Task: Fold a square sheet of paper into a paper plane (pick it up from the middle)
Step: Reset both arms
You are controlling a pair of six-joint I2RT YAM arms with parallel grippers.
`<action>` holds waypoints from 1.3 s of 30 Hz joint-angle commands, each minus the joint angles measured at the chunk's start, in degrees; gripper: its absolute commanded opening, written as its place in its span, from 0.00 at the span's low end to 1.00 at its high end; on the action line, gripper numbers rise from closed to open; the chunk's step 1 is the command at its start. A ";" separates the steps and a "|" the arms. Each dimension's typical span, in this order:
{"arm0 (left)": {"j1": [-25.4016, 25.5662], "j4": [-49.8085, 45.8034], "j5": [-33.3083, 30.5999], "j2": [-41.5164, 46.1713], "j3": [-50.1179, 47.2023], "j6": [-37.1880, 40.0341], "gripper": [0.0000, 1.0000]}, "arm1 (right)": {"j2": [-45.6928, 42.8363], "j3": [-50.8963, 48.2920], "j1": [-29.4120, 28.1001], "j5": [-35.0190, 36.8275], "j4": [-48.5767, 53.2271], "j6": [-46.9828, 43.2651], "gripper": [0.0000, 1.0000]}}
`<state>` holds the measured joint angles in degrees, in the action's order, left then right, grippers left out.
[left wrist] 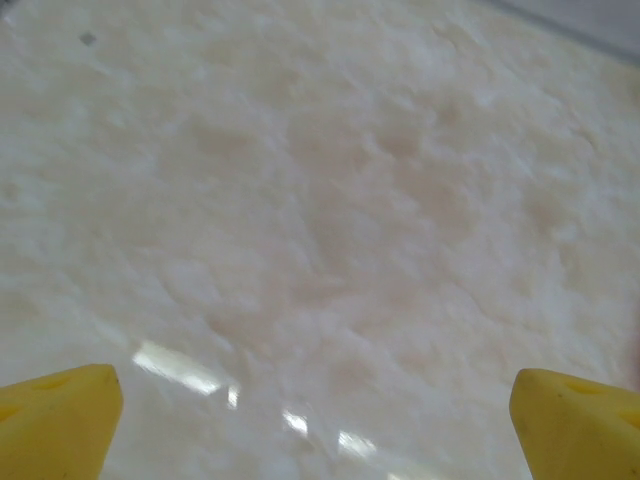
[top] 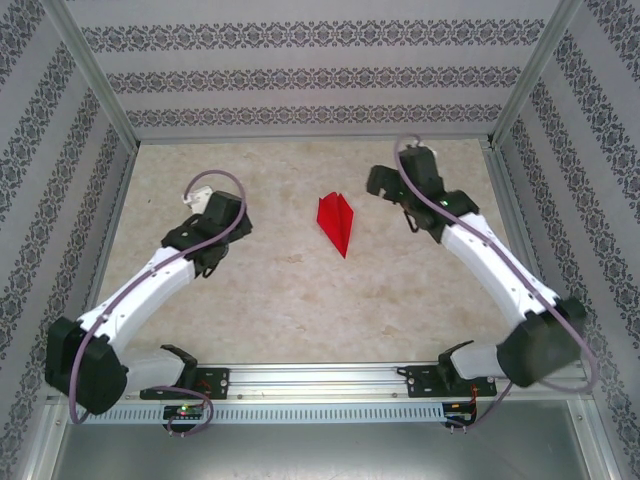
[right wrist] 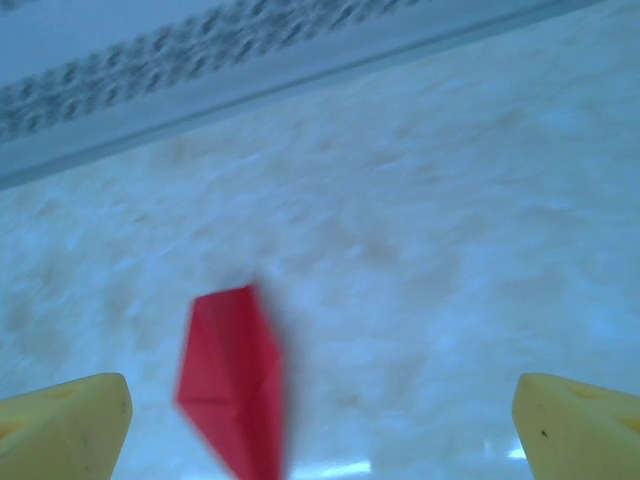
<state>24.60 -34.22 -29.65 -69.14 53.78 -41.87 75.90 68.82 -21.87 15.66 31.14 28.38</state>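
The paper plane [top: 337,222] lay on the pale, marbled table [top: 280,310], a slim bright red dart with a crease down its middle, its sharp nose toward the arms' bases and its wider tail toward the patterned back wall [top: 300,90]. Nothing touched it. The right gripper [top: 392,200] hung just to the right of the plane, close to its tail end, with clear table showing between them in the top view. In the right wrist view its two yellow fingertips [right wrist: 65,420] sat at the opposite lower corners, as far apart as that view let them stand, and they had hold of nothing. The plane [right wrist: 235,385] appeared there as a blurred red shape low in that view, nearer the left-hand fingertip but not against it, with bare table and the foot of the wall beyond it. The left gripper [top: 207,262] was well apart from the plane, on its left and somewhat farther from the bases than the plane's nose. Its own yellow fingertips [left wrist: 60,415] likewise stood wide apart over bare table, gripping nothing. The metal rail [top: 320,378] carrying both arm bases ran across the near edge, well on the near side of the plane's nose.
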 commanded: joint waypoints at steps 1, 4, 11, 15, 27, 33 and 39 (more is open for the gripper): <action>-4.75 7.87 -4.32 3.10 -6.03 10.50 1.00 | -5.05 -8.51 5.15 7.74 -7.19 -4.88 0.98; -8.92 16.33 -5.16 5.22 -12.23 14.44 1.00 | -8.39 -15.94 9.57 13.60 -11.76 -7.51 0.98; -15.81 35.69 -1.64 5.12 -22.56 26.23 1.00 | -7.04 -31.09 17.25 15.97 -28.44 -13.60 0.98; -18.31 42.52 3.34 3.21 -24.86 31.52 1.00 | -3.65 -35.14 19.37 14.11 -36.77 -16.59 0.98; -21.21 73.04 18.71 -6.16 -33.38 39.92 1.00 | 2.68 -40.87 21.19 2.57 -61.61 -25.21 0.98; -21.96 81.30 24.06 -10.23 -34.33 40.80 1.00 | 5.24 -44.29 23.09 -3.18 -72.22 -24.65 0.98; -22.31 85.25 27.80 -17.89 -32.76 41.74 1.00 | 7.05 -44.73 23.10 -6.79 -74.81 -25.88 0.98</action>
<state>3.05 44.10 -5.26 -84.64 20.23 -1.74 82.08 25.52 0.91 12.45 -37.12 3.88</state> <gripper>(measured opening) 0.999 0.982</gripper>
